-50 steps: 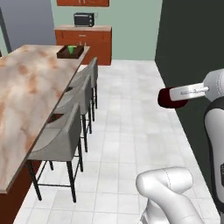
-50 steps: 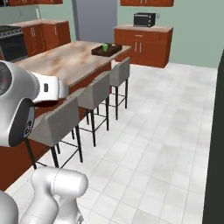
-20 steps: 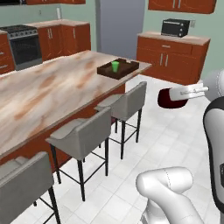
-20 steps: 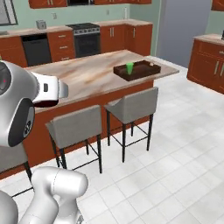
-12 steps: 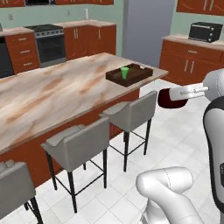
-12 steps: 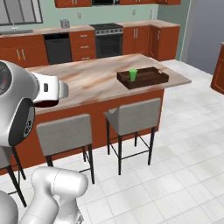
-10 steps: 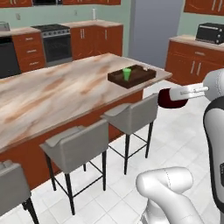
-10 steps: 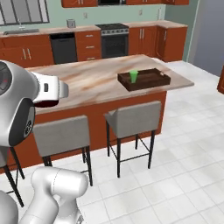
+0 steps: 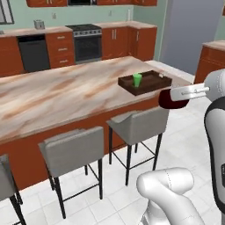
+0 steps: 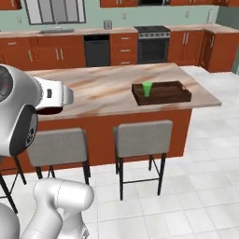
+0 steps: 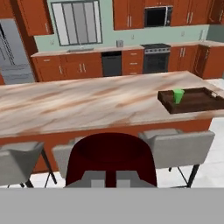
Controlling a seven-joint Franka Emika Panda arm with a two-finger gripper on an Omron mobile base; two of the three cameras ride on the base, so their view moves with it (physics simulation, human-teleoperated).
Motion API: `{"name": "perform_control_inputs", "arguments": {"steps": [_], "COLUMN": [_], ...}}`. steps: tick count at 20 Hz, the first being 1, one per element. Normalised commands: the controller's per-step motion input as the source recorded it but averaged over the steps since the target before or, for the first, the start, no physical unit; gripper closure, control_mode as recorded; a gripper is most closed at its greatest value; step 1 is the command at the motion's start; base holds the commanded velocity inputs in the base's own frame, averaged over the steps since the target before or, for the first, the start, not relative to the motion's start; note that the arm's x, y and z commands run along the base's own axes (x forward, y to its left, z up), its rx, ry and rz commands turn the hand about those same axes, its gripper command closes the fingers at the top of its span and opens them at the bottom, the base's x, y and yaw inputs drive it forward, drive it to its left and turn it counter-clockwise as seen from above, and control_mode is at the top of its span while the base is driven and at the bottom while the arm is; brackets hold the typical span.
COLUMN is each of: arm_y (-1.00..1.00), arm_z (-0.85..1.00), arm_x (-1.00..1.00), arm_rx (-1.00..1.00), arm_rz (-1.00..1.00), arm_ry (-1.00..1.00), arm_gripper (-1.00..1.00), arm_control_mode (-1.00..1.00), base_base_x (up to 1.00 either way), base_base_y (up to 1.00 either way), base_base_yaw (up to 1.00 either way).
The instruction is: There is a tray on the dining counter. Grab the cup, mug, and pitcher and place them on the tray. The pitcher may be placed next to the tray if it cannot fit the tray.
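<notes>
Gripper clamped on mug, mid-right of left base view. Tray on dining counter holds cup. Advice: keep mug level, approach, lower beside cup.

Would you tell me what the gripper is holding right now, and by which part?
The gripper is shut on the mug, gripping it by its handle, near side in the hand view.

The dining counter bears the tray near its right end, apparently nothing else.
</notes>
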Motion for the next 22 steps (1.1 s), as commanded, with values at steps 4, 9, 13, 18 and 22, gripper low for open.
{"name": "perform_control_inputs", "arguments": {"steps": [4,9,13,18,22], "arm_y": [0.00,0.00,0.00,0.00,0.00], "arm_z": [0.00,0.00,0.00,0.00,0.00], "arm_x": [0.00,0.00,0.00,0.00,0.00], "arm_rx": [0.00,0.00,0.00,0.00,0.00], "arm_rz": [0.00,0.00,0.00,0.00,0.00], "arm_ry": [0.00,0.00,0.00,0.00,0.00], "arm_gripper": [1.00,1.00,1.00,1.00,1.00], "arm_control_mode": [1.00,1.00,1.00,1.00,1.00], "base_base_x": [0.38,0.31,0.33,0.27,0.19], "base_base_y": [-0.59,-0.45,-0.44,-0.68,-0.70], "base_base_yaw": [0.37,0.32,0.29,0.21,0.09]}}
